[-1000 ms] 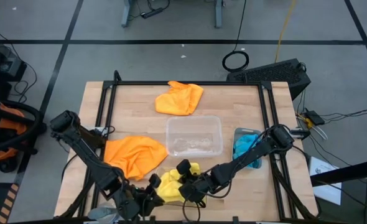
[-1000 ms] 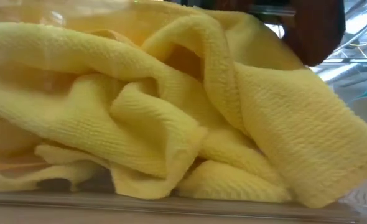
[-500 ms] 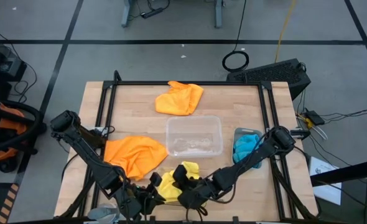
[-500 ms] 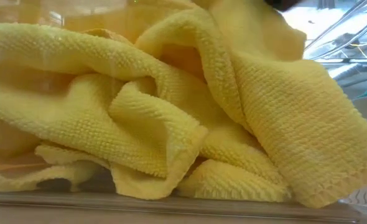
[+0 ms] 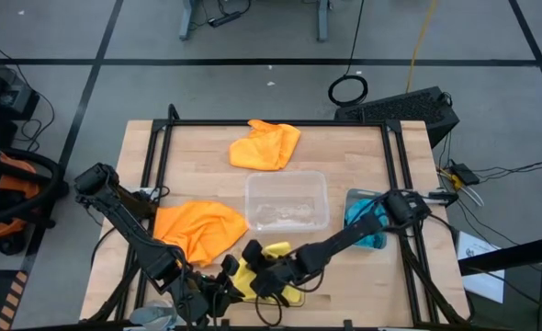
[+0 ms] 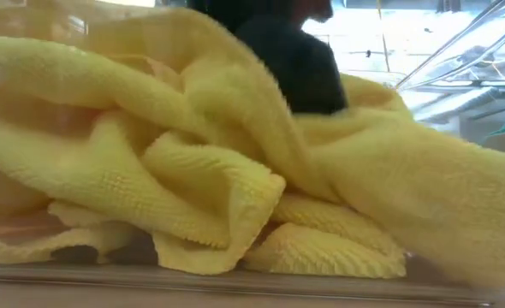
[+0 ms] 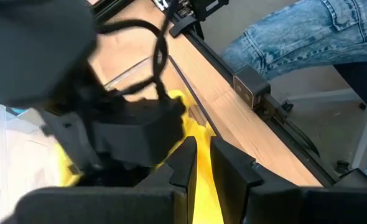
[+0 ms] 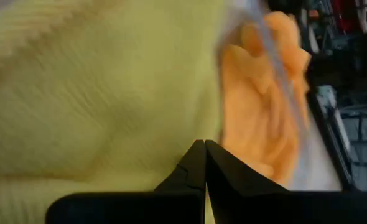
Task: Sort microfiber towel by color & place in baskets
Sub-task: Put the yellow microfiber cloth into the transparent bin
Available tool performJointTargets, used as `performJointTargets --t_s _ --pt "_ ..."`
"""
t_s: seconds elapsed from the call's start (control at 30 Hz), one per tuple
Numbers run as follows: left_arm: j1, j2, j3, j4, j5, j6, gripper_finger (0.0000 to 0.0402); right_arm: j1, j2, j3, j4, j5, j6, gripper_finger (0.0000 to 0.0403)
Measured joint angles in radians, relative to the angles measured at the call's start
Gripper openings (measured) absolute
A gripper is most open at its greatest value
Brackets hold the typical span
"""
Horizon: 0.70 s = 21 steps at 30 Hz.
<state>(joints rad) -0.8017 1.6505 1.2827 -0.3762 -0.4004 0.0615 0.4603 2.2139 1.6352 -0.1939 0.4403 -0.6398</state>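
From above, we are reaching the right gripper point(image 5: 260, 276) across the near edge of the table to the yellow towels point(image 5: 276, 250), which are bunched there between our two arms. The left gripper point(image 5: 218, 292) is waiting just beside them at that edge. One orange towel point(image 5: 200, 229) is lying to the left of the empty clear basket point(image 5: 287, 199) at the table's middle, a second orange towel point(image 5: 265, 144) is lying beyond it, and the blue towels point(image 5: 362, 214) are already sitting in the narrower basket point(image 5: 379, 241) on the right, so we judge yellow to be the colour in hand now.

At table height, we are looking straight into the yellow towels' folds, with a clear basket rim point(image 6: 235, 278) running along the bottom; a dark part of an arm is pressing in behind the heap, probably to bunch or tuck it.

Past the left wrist, our two fingers point(image 7: 185, 163) are standing parted with nothing between them, yellow cloth just beyond, and a person's jeans point(image 7: 308, 37) showing beyond the table frame.

Past the right wrist, our fingers point(image 8: 199, 163) are meeting tip to tip against yellow cloth; we cannot tell whether any fabric is pinched.
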Motion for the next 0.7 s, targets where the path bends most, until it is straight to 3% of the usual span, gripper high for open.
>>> performJointTargets --t_s 0.23,0.47,0.7 --pt "0.0 0.0 0.0 0.001 0.003 0.002 0.0054 -0.001 0.073 0.002 0.024 0.001 0.002 0.0" --pt "0.0 0.0 0.0 0.001 0.003 0.004 0.0054 0.005 0.067 0.002 0.036 0.009 -0.016 0.0" --pt "0.0 0.0 0.0 0.0 0.003 0.004 0.0054 0.046 0.007 0.002 0.053 0.125 -0.101 0.0"
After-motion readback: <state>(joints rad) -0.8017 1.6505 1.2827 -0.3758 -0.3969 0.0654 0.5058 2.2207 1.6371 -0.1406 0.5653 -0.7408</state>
